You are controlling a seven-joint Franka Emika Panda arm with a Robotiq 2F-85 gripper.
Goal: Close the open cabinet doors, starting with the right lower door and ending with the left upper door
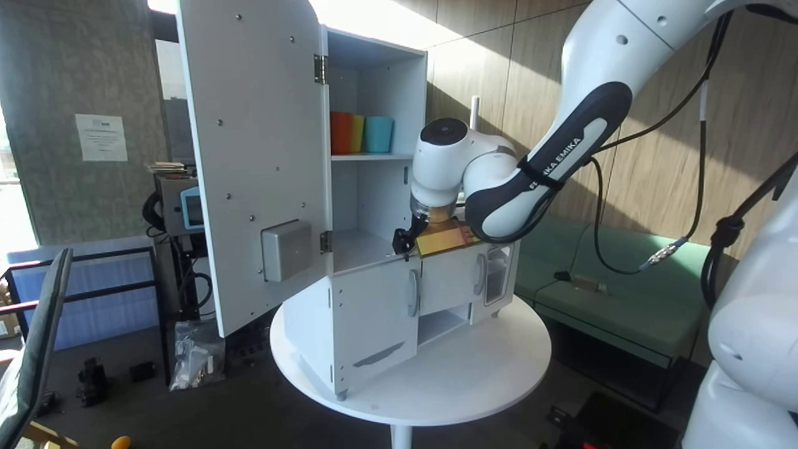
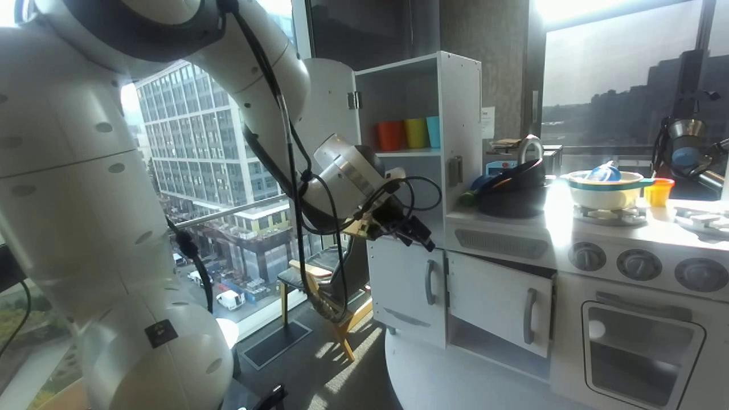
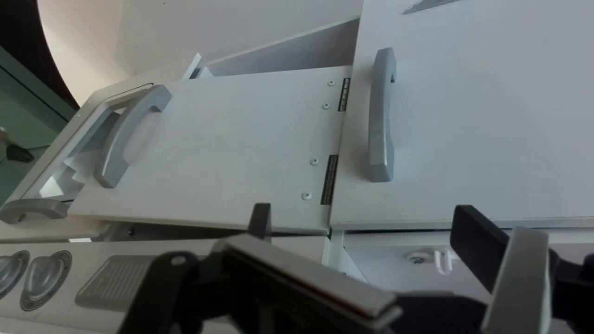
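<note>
Spread jaws hung near the cabinet (image 2: 461,114), presumably for pushing its ajar right lower door (image 2: 496,302); hinges (image 1: 320,69) held its left upper door (image 1: 259,159) swung outward.

Sunlight slants over the far wall (image 1: 648,181), banded with shadow. In an exterior view, glare burns white on the counter (image 2: 558,208) and at the top of the far right window (image 2: 603,74); sun streaks the floor (image 2: 342,378). My wrist view looks dimmer: my near fingers (image 3: 478,246) blur, while the doors (image 3: 241,139) beyond show sharper.
</note>
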